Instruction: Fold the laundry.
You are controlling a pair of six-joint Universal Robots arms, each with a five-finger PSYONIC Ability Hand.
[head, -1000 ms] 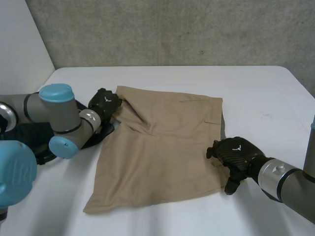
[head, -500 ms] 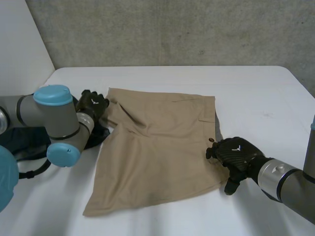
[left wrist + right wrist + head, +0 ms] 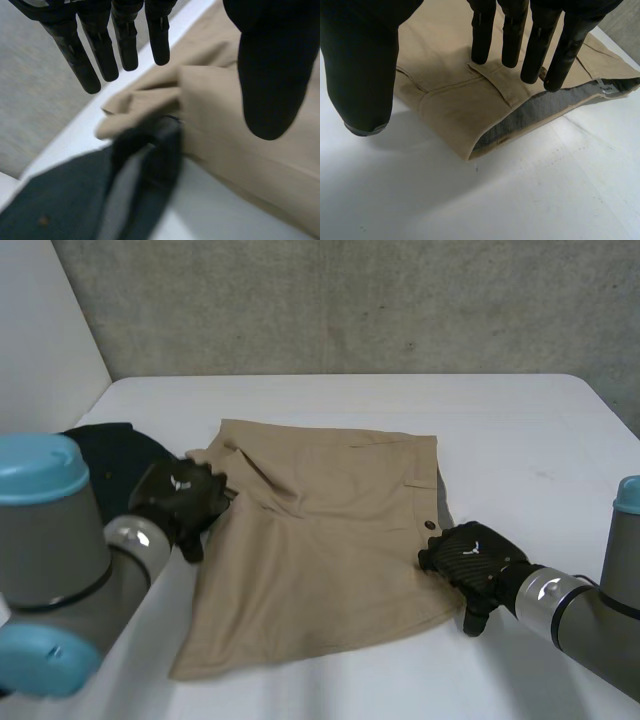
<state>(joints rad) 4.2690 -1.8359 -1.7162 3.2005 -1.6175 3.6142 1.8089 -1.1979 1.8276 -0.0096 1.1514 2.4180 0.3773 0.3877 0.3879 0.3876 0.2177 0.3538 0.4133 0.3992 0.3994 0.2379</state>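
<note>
Tan shorts (image 3: 320, 550) lie spread flat on the white table (image 3: 520, 440), with a rumpled fold near their far left corner. My left hand (image 3: 180, 498) hovers just beside that corner, fingers (image 3: 100, 50) straight and apart from the thumb, holding nothing; the tan cloth (image 3: 225, 135) lies below it. My right hand (image 3: 470, 555) is at the shorts' right edge. Its straight fingers (image 3: 512, 30) rest on the tan cloth (image 3: 450, 70) near the waistband, whose grey lining (image 3: 545, 112) shows, and its thumb hangs over bare table.
A dark garment (image 3: 115, 455) lies at the table's left, beside the shorts' corner, and shows under my left hand as dark cloth (image 3: 100, 200). A grey wall stands behind the table. Bare table stretches to the right and far side.
My left hand let go of the shorts' far left corner and drew back toward the near left, uncovering the dark garment. The shorts slid slightly left. The right hand stayed put.
</note>
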